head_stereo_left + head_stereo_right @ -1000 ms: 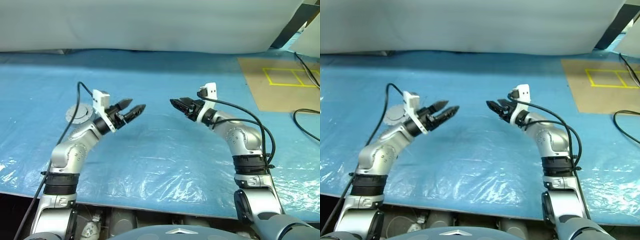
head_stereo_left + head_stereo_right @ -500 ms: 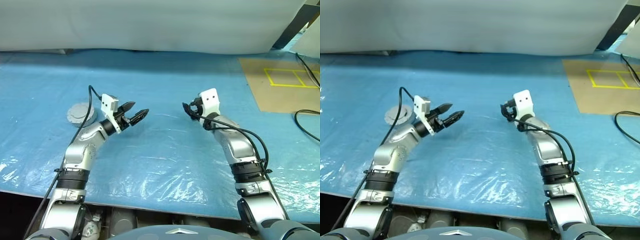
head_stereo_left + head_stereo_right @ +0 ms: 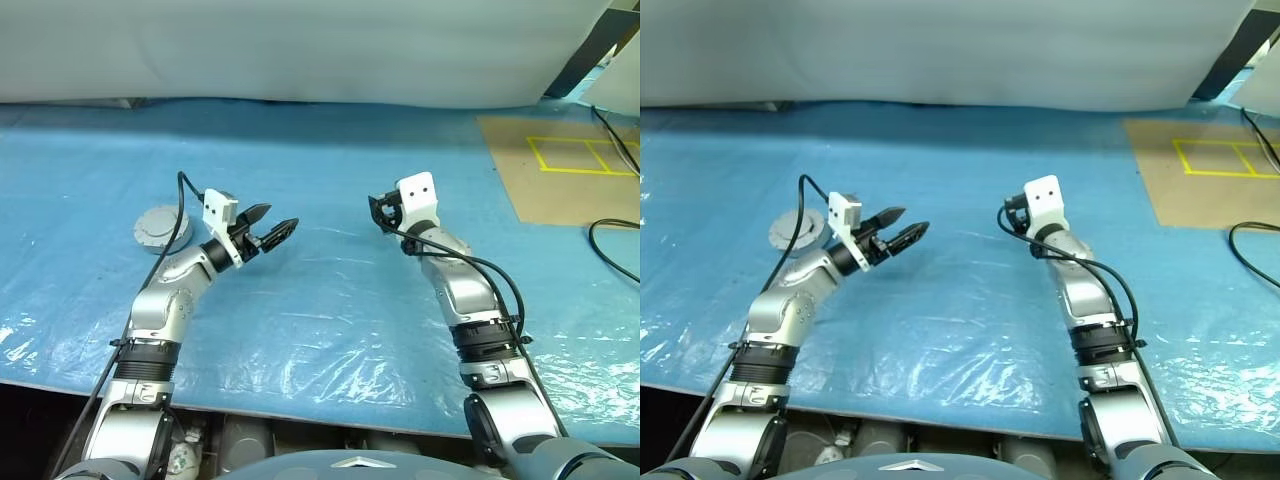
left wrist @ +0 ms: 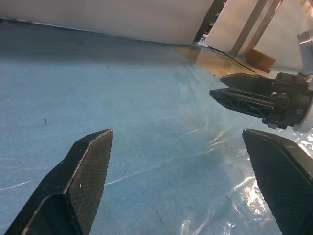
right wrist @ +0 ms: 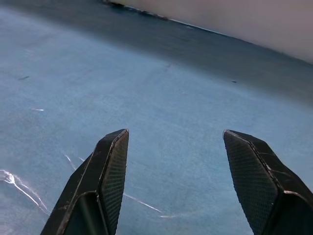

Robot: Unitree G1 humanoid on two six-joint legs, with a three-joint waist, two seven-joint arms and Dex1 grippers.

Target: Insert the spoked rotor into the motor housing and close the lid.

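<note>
Plastic sheeting (image 3: 330, 300), blue and wrinkled, covers the table in the head views, with a white wall behind and brown floor (image 3: 560, 170) marked by yellow tape at the right. A grey round lid (image 3: 160, 228) lies near the left gripper (image 3: 268, 226). No writing is legible.

Left wrist view: jaws wide apart, empty; the right gripper (image 4: 230, 90) opposite.

Right wrist view: fingers (image 5: 110, 166) apart, empty.

blue sheet (image 3: 330, 300) between arms: free | grey disc (image 3: 160, 228) (possibly the lid) by left arm
</note>
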